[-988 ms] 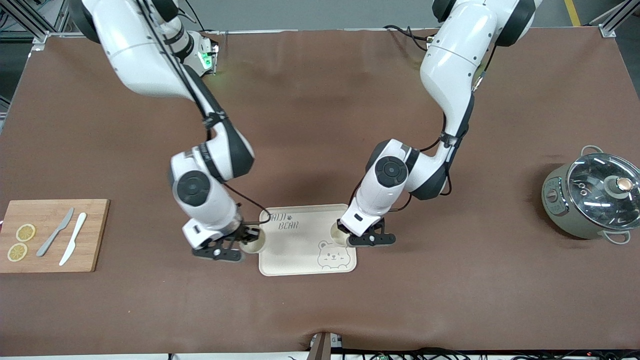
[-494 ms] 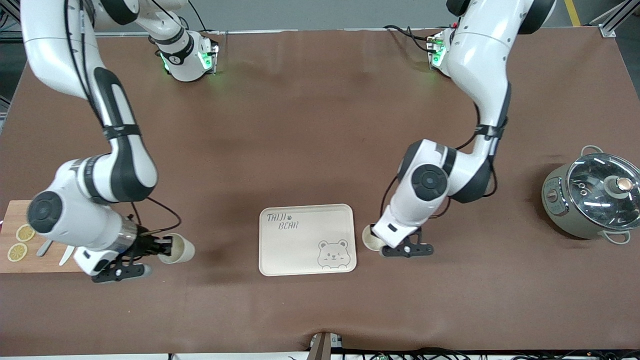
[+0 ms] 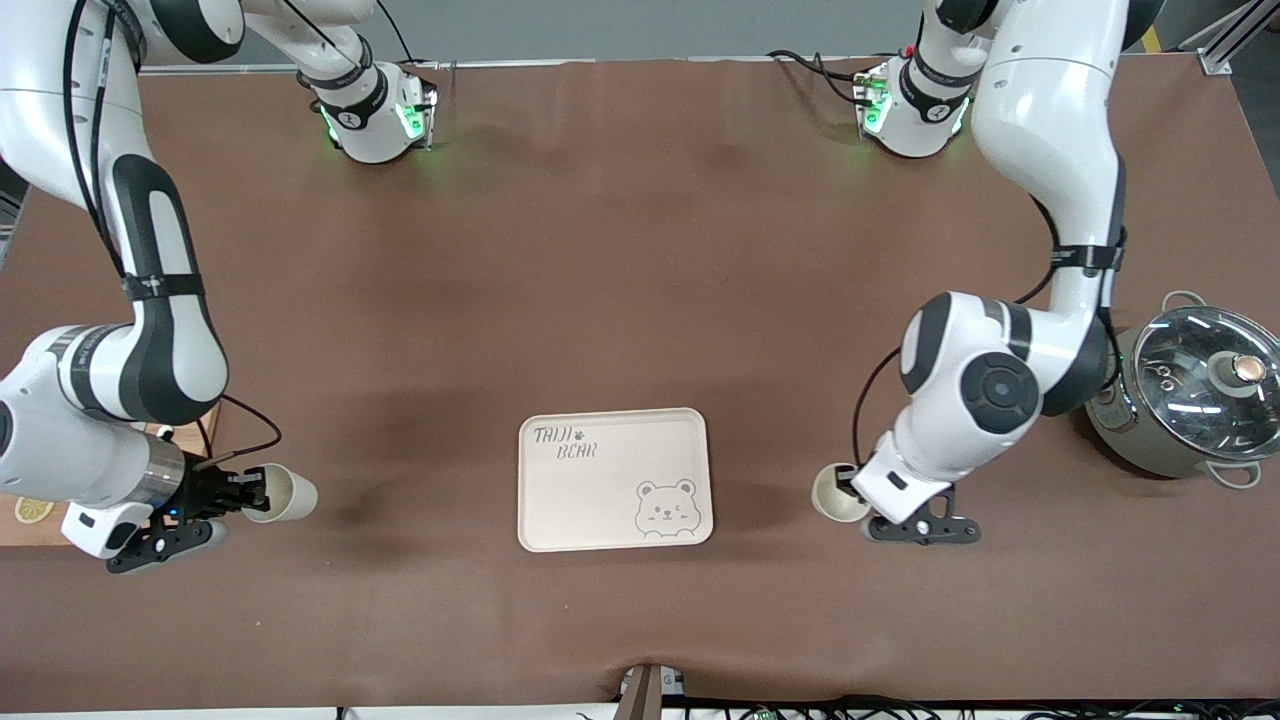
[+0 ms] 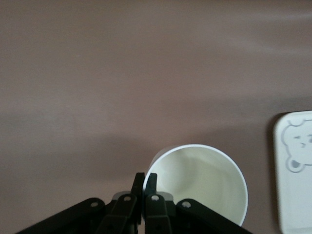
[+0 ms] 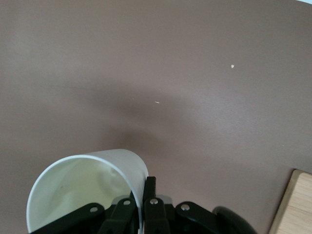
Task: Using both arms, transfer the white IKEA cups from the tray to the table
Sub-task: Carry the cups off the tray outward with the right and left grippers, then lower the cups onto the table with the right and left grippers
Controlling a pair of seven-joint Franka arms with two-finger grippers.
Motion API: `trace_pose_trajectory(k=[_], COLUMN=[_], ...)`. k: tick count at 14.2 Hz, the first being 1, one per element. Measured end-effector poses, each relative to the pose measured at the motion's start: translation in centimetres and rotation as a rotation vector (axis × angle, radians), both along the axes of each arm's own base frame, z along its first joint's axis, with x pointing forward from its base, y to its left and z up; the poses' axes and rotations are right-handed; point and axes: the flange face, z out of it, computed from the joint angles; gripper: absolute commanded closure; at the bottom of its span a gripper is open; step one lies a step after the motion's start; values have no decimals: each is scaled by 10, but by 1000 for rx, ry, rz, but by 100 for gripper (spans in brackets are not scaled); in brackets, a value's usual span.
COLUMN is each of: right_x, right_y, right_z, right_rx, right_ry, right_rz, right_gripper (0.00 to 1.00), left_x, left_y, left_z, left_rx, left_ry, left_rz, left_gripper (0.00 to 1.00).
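Two cream-white cups are held by their rims. My right gripper (image 3: 252, 491) is shut on one cup (image 3: 283, 494), which is tilted over the brown table between the cutting board and the bear-printed tray (image 3: 600, 510). In the right wrist view the gripper (image 5: 145, 187) pinches that cup's wall (image 5: 80, 187). My left gripper (image 3: 850, 484) is shut on the other cup (image 3: 830, 494), over the table between the tray and the pot. In the left wrist view the gripper (image 4: 145, 181) pinches that cup's rim (image 4: 202, 187).
A grey-green pot with a glass lid (image 3: 1185, 390) stands toward the left arm's end. A wooden cutting board (image 3: 25, 528) with a lemon slice lies toward the right arm's end, mostly hidden under the right arm. The tray's edge (image 4: 292, 195) shows in the left wrist view.
Both arms have swung away from the tray with their cups, the right arm toward the cutting board and the left arm toward the pot. The tray now holds nothing.
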Motion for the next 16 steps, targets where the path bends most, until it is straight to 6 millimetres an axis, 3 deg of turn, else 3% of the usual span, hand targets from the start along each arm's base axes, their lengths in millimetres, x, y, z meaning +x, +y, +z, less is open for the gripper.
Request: trace_pose_trajectory(k=[3, 7, 10, 13, 16], right_x=[0, 5, 6, 7, 8], right_y=[-1, -9, -17, -17, -18], right_z=[-11, -45, -70, -79, -90], right_rx=[0, -8, -10, -12, -14], right_ry=[8, -28, -30, -40, -51], right_rz=[35, 60, 63, 61, 60], right_gripper=[100, 100, 100, 100, 100], left_x=[8, 17, 18, 18, 18], left_y=[41, 118, 158, 185, 188], left_z=[-5, -16, -32, -53, -68], left_rx=[14, 30, 37, 40, 41], left_ry=[17, 38, 63, 90, 99], left_rz=[-19, -51, -62, -70, -71], left_gripper=[100, 100, 100, 100, 100])
